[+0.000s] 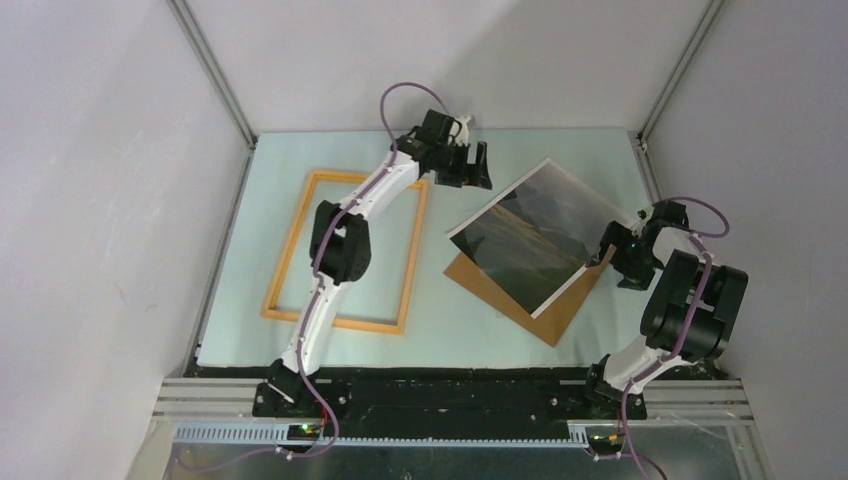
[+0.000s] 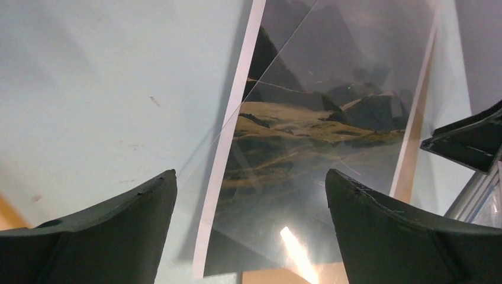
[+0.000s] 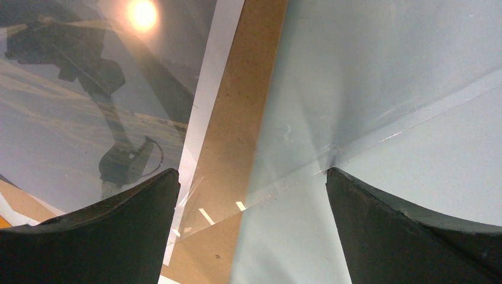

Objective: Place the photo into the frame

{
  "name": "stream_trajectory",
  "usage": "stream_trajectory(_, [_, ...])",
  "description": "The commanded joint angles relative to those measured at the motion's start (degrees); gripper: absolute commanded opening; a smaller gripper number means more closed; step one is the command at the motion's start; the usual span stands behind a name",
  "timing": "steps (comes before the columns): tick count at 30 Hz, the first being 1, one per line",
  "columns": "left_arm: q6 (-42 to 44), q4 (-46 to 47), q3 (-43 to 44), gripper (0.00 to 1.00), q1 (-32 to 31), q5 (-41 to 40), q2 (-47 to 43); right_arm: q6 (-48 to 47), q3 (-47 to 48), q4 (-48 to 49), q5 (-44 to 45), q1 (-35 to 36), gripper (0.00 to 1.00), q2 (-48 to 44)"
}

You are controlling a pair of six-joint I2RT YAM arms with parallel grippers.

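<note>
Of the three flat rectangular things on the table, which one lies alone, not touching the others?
The orange-tan frame, on the left; the photo overlaps the brown board.

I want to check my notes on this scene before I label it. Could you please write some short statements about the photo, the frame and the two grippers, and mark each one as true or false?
1. The photo lies inside the frame. False: it lies to the right of the frame, on top of the brown backing board.
2. The frame lies flat on the table. True.
3. The left gripper is shut on the photo. False: its jaws stand wide open and hold nothing.
4. The right gripper is open. True.
</note>
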Motion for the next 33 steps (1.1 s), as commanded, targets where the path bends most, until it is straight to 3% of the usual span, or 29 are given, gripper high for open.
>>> stream_trajectory(1, [0.6,-0.3,5.2,1.00,-1.3,1.8,5.4,1.0,1.4,0.5,-1.7,-0.1,1.00,2.8])
stream_trajectory(7, [-3.8,0.8,5.8,1.00,-1.9,2.8,8.9,1.1,1.7,0.3,-2.3,-0.1,0.99,3.5])
stream_trajectory(15, [-4.8,1.1,-0.2,0.99,-2.1,5.1,7.4,1.1,2.6,0.2,-3.1,0.9,0.99,4.7])
stream_trajectory(23, [0.3,1.3,-14.9,0.92,-2.6,8.7,-0.6,0.9,6.2,0.2,-3.8,2.0,0.99,6.6])
stream_trajectory(33, [8.1,1.2,-35.6,0.91,-2.6,8.7,-13.9,-1.6,12.4,-0.5,-4.5,6.3,0.99,12.6])
